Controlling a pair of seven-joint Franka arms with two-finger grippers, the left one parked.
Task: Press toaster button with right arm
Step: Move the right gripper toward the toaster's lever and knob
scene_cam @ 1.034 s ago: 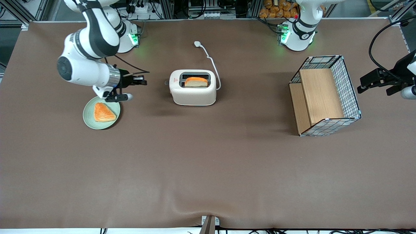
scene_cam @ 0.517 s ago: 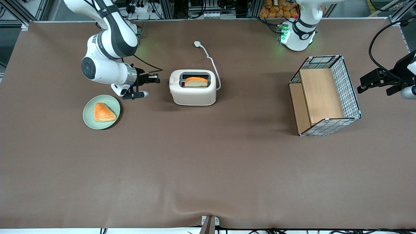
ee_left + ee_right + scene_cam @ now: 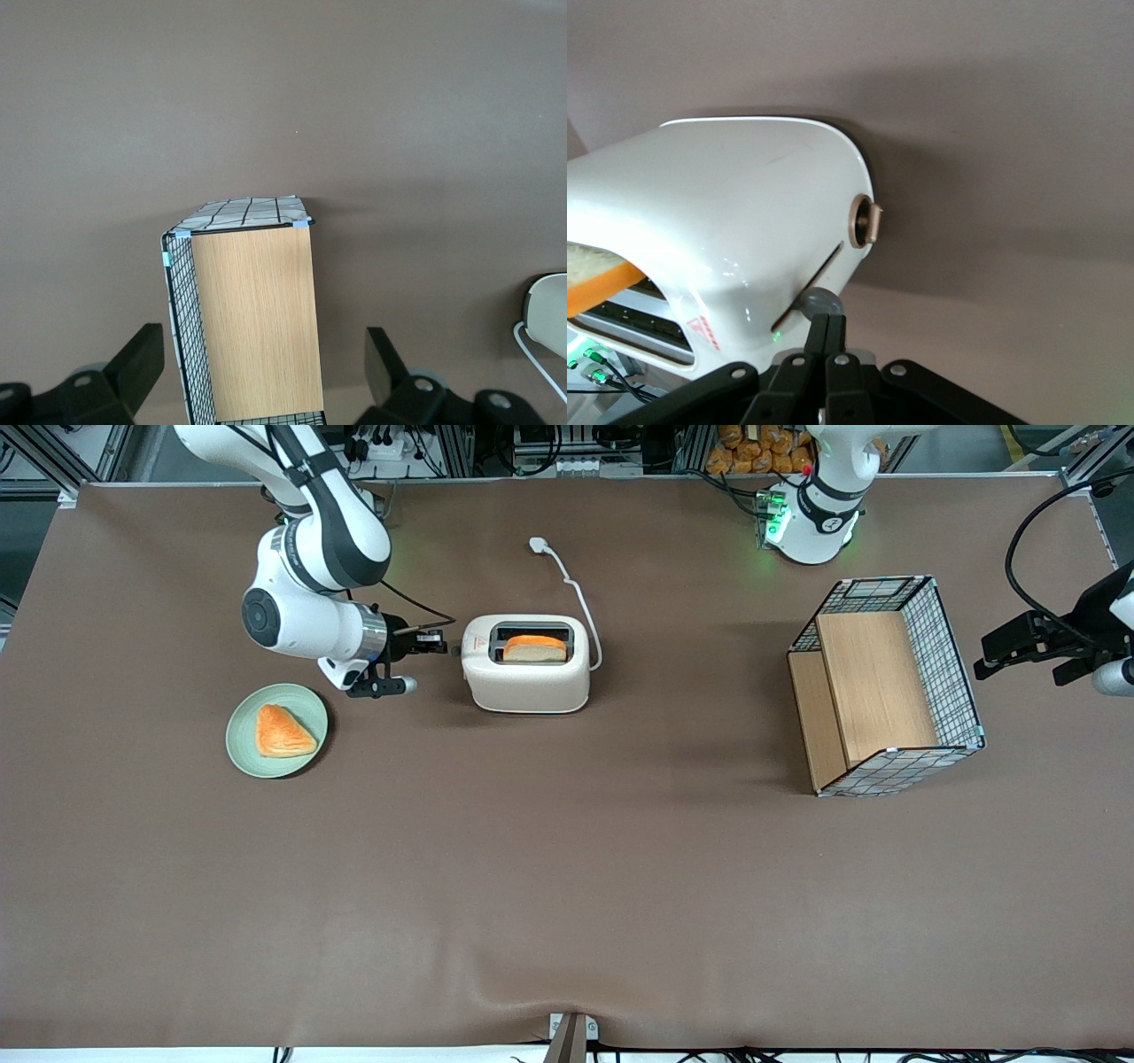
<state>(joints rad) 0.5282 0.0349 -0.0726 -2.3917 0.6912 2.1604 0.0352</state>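
Note:
The cream-white toaster (image 3: 529, 677) stands mid-table with a slice of toast (image 3: 534, 647) in its slot. Its small grey button (image 3: 454, 651) sticks out of the narrow end that faces the working arm. The right arm's gripper (image 3: 438, 640) slants steeply down, pointing at that end, with its fingers shut together and empty. In the right wrist view the shut gripper (image 3: 828, 320) has its fingertips right at the grey button (image 3: 818, 301), which sits at the end of a lever slot in the toaster (image 3: 735, 204). I cannot tell whether they touch.
A brown round dial (image 3: 866, 221) sits on the same toaster end. A green plate (image 3: 244, 751) with a pastry (image 3: 282, 731) lies beside the arm, nearer the camera. The white plug (image 3: 537, 543) lies farther back. The wire-mesh wooden basket (image 3: 886, 686) stands toward the parked arm's end.
The right arm has swung from above the plate toward the toaster. Its shut gripper has come up to the toaster's narrow end. Toaster, plate and basket have not moved.

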